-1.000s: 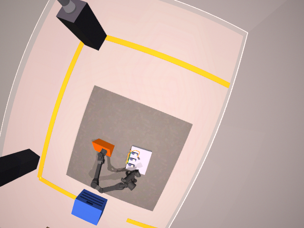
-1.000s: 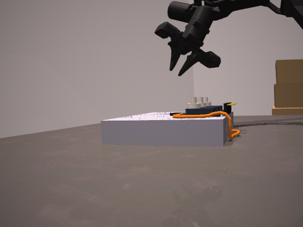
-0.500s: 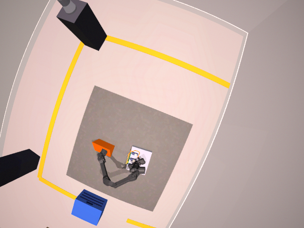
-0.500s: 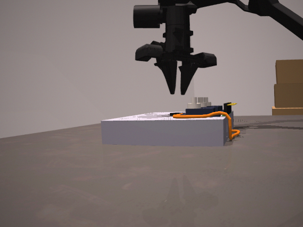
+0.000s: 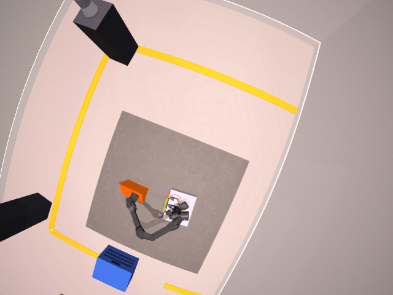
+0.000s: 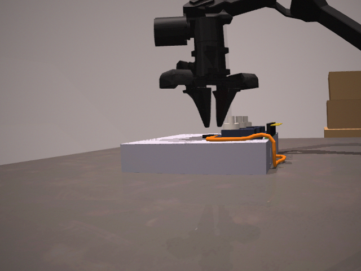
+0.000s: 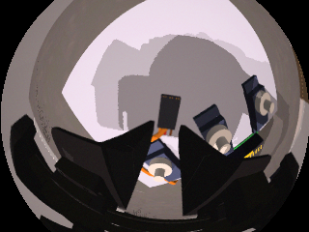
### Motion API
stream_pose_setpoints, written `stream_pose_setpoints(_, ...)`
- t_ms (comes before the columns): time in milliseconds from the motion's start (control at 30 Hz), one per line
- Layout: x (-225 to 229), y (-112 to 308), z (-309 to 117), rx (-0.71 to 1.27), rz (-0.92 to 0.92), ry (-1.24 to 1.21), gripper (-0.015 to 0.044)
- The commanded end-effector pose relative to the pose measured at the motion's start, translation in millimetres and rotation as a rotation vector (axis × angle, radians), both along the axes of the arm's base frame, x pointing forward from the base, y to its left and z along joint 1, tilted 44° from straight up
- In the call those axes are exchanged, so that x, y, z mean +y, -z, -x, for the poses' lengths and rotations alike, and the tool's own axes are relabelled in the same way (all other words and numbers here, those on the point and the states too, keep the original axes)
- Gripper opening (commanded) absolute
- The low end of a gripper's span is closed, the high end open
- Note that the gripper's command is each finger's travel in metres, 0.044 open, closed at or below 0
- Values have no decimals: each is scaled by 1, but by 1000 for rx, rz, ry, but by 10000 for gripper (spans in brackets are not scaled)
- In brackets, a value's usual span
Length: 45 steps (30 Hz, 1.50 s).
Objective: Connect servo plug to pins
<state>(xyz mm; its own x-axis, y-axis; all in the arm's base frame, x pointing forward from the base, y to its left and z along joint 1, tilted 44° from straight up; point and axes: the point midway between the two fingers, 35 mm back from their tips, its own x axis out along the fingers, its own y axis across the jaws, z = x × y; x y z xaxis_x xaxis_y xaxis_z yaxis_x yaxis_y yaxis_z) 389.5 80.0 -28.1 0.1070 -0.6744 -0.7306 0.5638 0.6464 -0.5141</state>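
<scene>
The small black plug (image 6: 207, 136) (image 7: 169, 112) lies flat on the white holder block (image 5: 191, 203) (image 6: 192, 158), its hole end pointing away from the servos in the wrist view. An orange lead (image 6: 230, 139) (image 7: 160, 132) leaves its other end and hangs over the block's edge. My gripper (image 6: 212, 126) (image 7: 166, 127) points straight down just above the plug, fingers a little apart, open and empty. The dark blue servo (image 7: 160, 166) nearest the plug shows between the fingers. Yellow pins (image 6: 276, 124) (image 7: 254, 152) stick out sideways beyond a black strip. The marking dot cannot be made out.
Two more servos (image 7: 219, 137) (image 7: 263, 101) with pale horns stand on the block beside the right finger. An orange block (image 5: 136, 187) stands by the arm's base, a blue box (image 5: 115, 270) beyond the grey table, and brown boxes (image 6: 345, 113) in the background.
</scene>
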Motion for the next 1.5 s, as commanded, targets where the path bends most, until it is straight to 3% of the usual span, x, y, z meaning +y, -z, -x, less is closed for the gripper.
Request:
stream_pose_setpoints(0,-3,3,0,2,5,-5,115)
stream_pose_setpoints(400,-13,14,-2,2,6,-5,115)
stream_pose_setpoints(500,-13,14,-2,2,6,-5,36)
stream_pose_setpoints(700,-12,13,-2,2,6,-5,0)
stream_pose_setpoints(1067,26,-28,4,3,3,-5,0)
stream_pose_setpoints(1467,20,-41,22,66,14,-72,0)
